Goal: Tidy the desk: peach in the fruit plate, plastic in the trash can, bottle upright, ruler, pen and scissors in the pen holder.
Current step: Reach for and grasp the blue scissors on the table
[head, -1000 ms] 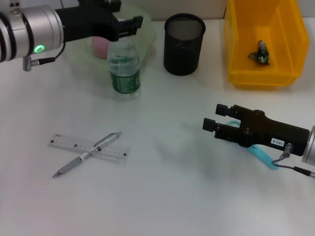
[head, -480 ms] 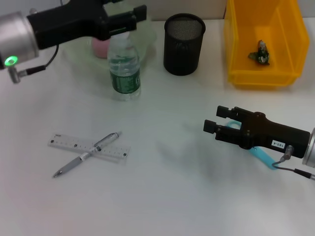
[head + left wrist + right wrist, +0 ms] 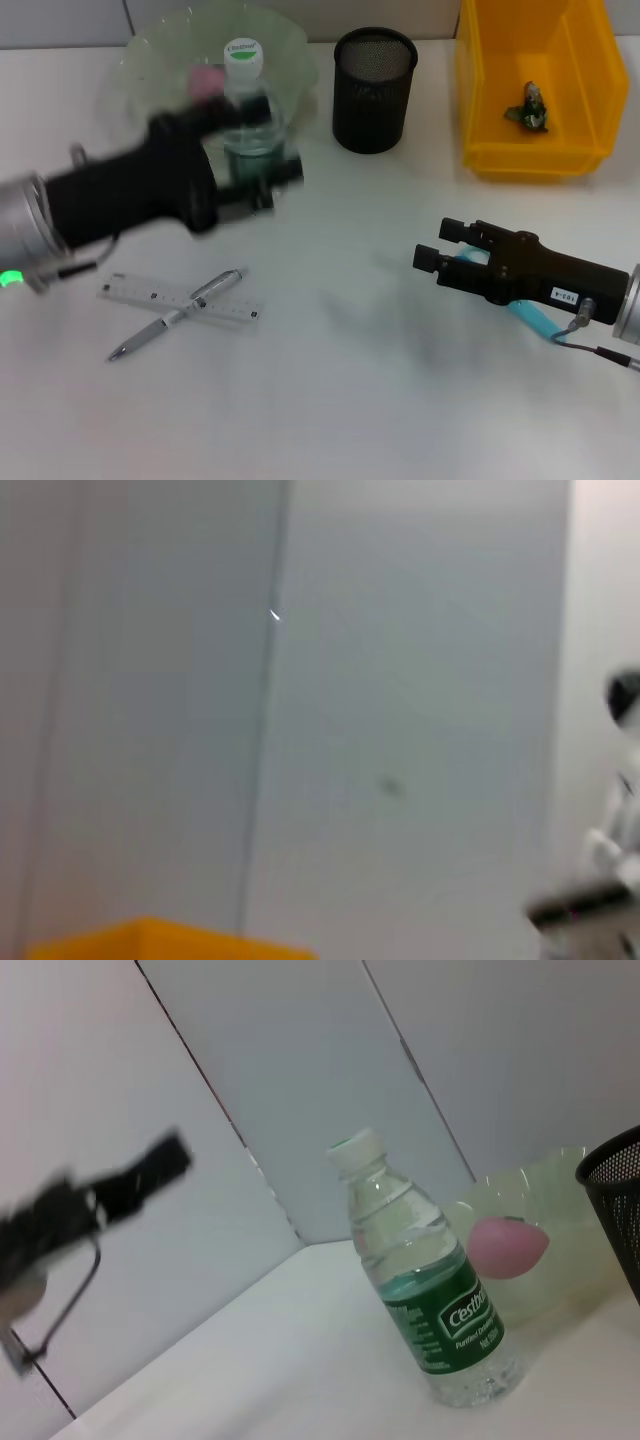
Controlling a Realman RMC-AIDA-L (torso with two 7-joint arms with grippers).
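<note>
So the bottle is standing upright on the white desk, white cap up, right in front of the clear green fruit plate at about 11 o'clock in the head view. The pink peach is already sitting in that plate. The left gripper is a motion-blurred black shape crossing in front of the bottle's lower half; can't tell whether its fingers are spread or closed, or whether it touches the bottle at all.

The black mesh pen holder is at 12 o'clock, just beside the plate. The yellow trash can sits at 1 to 2 o'clock with a crumpled bit of plastic inside it.

Over at 8 o'clock the clear ruler lies flat with the silver pen laid across it.

The right gripper hovers at 3 o'clock, fingers spread apart with nothing between them. The blue-handled scissors lie on the desk under it, mostly hidden.
</note>
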